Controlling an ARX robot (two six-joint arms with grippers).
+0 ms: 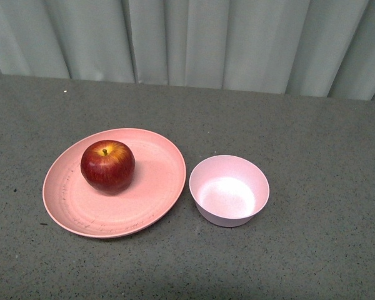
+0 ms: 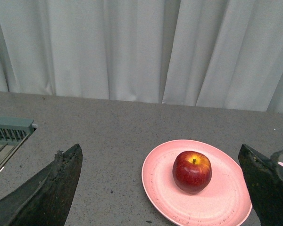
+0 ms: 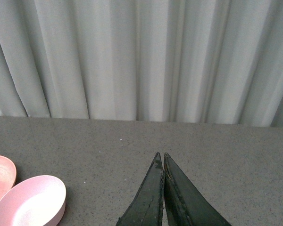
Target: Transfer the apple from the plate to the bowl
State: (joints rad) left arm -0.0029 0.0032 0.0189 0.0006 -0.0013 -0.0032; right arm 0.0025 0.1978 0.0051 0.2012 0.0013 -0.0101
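Note:
A glossy dark-red apple [image 1: 107, 166] with a yellow patch at its stem sits on the left part of the wide salmon-pink plate [image 1: 156, 181]. The small, deep pale pink bowl [image 1: 229, 190] stands empty just right of the plate. Neither arm shows in the front view. In the left wrist view the apple [image 2: 192, 171] rests on the plate [image 2: 226, 197] ahead of my left gripper [image 2: 161, 157], which is wide open with nothing between its fingers. My right gripper [image 3: 160, 155] is shut and empty above bare table, with the bowl [image 3: 30, 201] off to one side.
A grey speckled table [image 1: 312, 144] carries everything, and a pale curtain [image 1: 187, 37] hangs behind its far edge. A grey-green slatted fixture [image 2: 9, 129] shows at the edge of the left wrist view.

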